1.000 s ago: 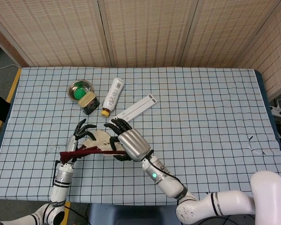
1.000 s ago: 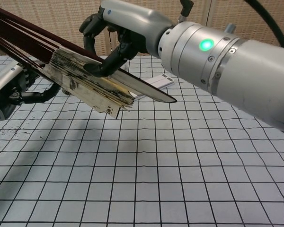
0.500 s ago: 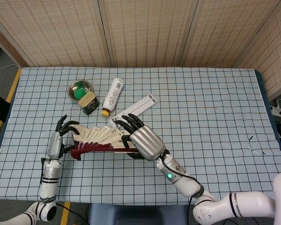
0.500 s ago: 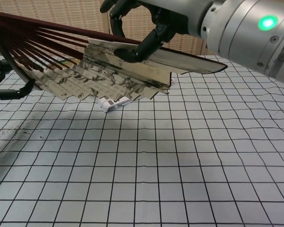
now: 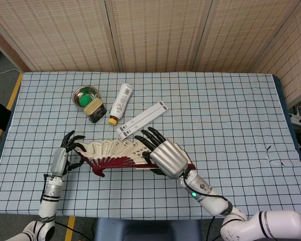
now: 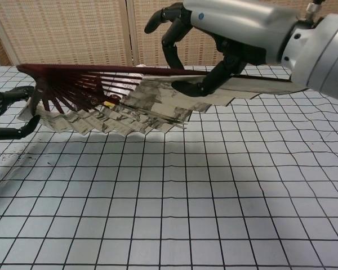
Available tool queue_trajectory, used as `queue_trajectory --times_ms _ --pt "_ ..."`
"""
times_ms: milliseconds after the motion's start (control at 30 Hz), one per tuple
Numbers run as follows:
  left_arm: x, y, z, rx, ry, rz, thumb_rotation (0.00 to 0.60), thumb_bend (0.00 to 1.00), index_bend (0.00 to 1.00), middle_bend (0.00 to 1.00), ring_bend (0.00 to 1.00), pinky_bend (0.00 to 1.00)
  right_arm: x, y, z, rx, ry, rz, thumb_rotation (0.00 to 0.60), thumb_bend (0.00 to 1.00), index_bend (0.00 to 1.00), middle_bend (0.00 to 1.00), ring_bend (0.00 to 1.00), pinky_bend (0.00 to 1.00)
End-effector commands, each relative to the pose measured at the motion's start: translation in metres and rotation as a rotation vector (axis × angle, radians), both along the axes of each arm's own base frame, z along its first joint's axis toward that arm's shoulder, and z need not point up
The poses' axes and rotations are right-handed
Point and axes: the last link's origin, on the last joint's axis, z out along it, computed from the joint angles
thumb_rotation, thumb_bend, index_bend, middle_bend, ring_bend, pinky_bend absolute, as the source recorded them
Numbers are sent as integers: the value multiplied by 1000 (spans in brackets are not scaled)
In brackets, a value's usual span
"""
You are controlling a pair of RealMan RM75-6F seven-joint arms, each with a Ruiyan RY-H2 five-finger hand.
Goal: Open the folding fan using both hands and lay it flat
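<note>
Since the earlier frames our right hand has drawn toward the right of the head view and the folding fan has spread wider, its paper leaf now fanned across the lower left-centre of the frame between our two hands. Our right hand holds the fan's right-hand end: in the chest view the thumb presses up under the outer guard while the other fingers arch above it, spread apart. Our left hand sits at the far left end of the fan, its dark fingers curled around the leaf's edge; in the chest view it shows only at the left border, and we hold the end guard there. The fan's dark red ribs converge on a pivot at the lower edge, and the chest view shows the fan lifted off the checked worktop, casting a shadow on it, with ink-style printing on the leaf that we cannot read. In the upper left of the head view stand a small metal bowl with something green inside, a dark tin with a pale lid touching it, and a white bottle lying on its side with a yellow cap and a printed label too small to read. A white strip with dark markings lies just above the fan.
</note>
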Motion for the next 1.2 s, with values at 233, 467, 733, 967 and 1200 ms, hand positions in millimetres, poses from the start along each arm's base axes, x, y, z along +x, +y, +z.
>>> queue_trajectory --times_ms 233,467,733,967,1200 --pt "-7 -14 -18 -66 59 -49 600 514 269 100 0 0 -26 15 1 -79 151 65 600 707 597 104 0 0" --pt "-10 -19 -25 -81 96 -66 600 513 230 99 0 0 -48 27 -3 -91 259 69 600 706 499 95 0 0" --pt "-22 -28 -32 -112 148 -57 600 512 220 99 0 0 -77 32 -3 -108 305 22 600 707 458 88 0 0" --pt "-20 -38 -44 -155 153 -66 600 513 193 99 0 0 -96 33 5 -216 385 8 600 706 191 16 0 0" --pt "-18 -43 -42 -142 150 -75 600 513 189 100 0 0 -135 41 18 -187 584 -124 600 299 0 0 0 0"
